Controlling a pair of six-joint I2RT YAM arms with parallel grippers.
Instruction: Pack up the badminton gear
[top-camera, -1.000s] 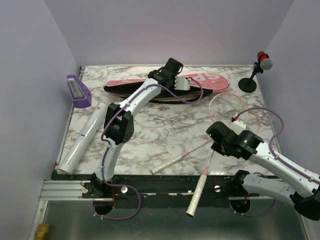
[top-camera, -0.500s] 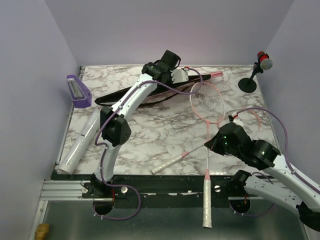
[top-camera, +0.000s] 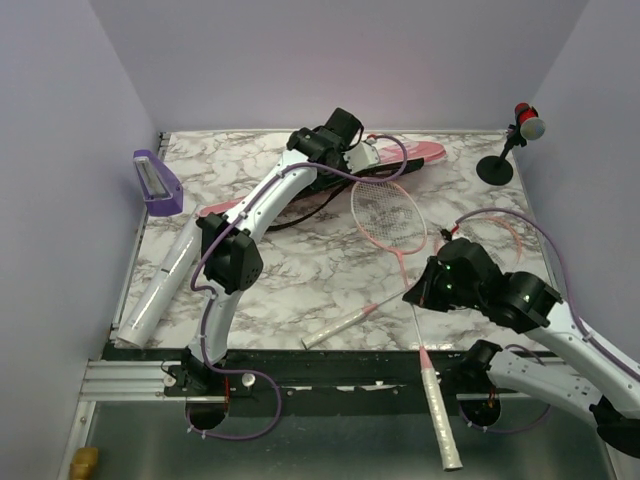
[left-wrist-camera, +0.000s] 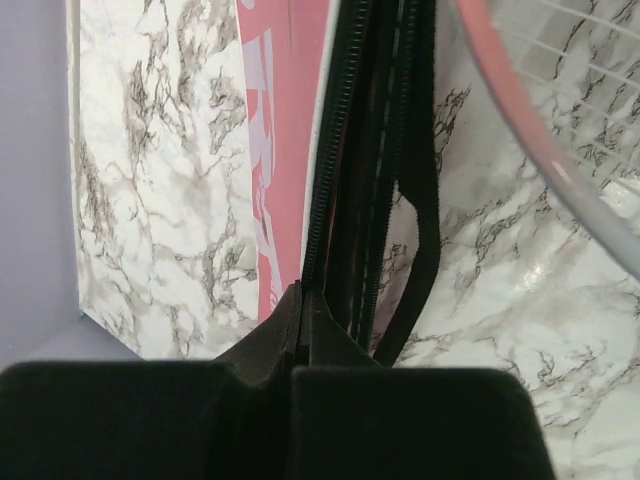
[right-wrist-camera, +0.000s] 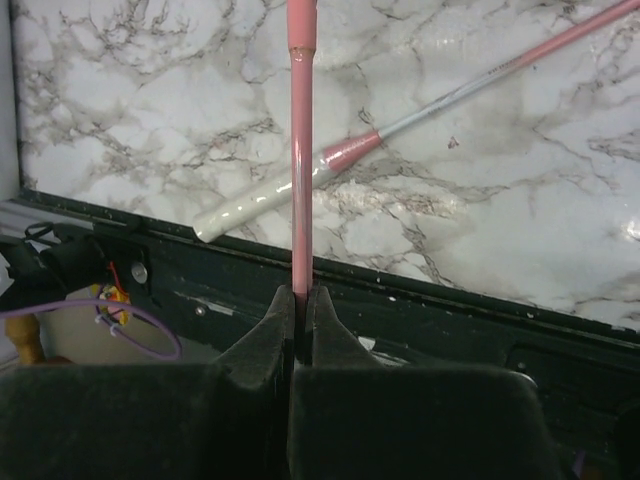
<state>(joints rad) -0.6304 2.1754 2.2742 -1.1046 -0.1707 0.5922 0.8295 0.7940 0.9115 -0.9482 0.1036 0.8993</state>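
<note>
The pink-and-black racket bag (top-camera: 395, 160) lies along the back of the table, raised on its edge. My left gripper (top-camera: 350, 155) is shut on its black zipper edge (left-wrist-camera: 335, 170), and the strap (left-wrist-camera: 425, 230) hangs beside it. My right gripper (top-camera: 418, 295) is shut on the pink shaft (right-wrist-camera: 300, 150) of one racket. That racket's head (top-camera: 388, 215) points at the bag and its white handle (top-camera: 440, 420) sticks out past the table's front edge. The second racket (top-camera: 345, 322) lies flat, its head partly under my right arm. The white tube (top-camera: 165, 275) lies at the left. I cannot pick out the shuttlecock.
A purple box (top-camera: 155, 185) stands at the back left. A red-and-grey microphone (top-camera: 527, 122) on a black stand (top-camera: 495, 170) is at the back right. Purple walls close in the table. The black front rail (right-wrist-camera: 420, 310) runs below my right gripper.
My right gripper has swung the held racket, its head moving left toward the bag and its handle out past the front edge. My left gripper has tipped the bag up on edge.
</note>
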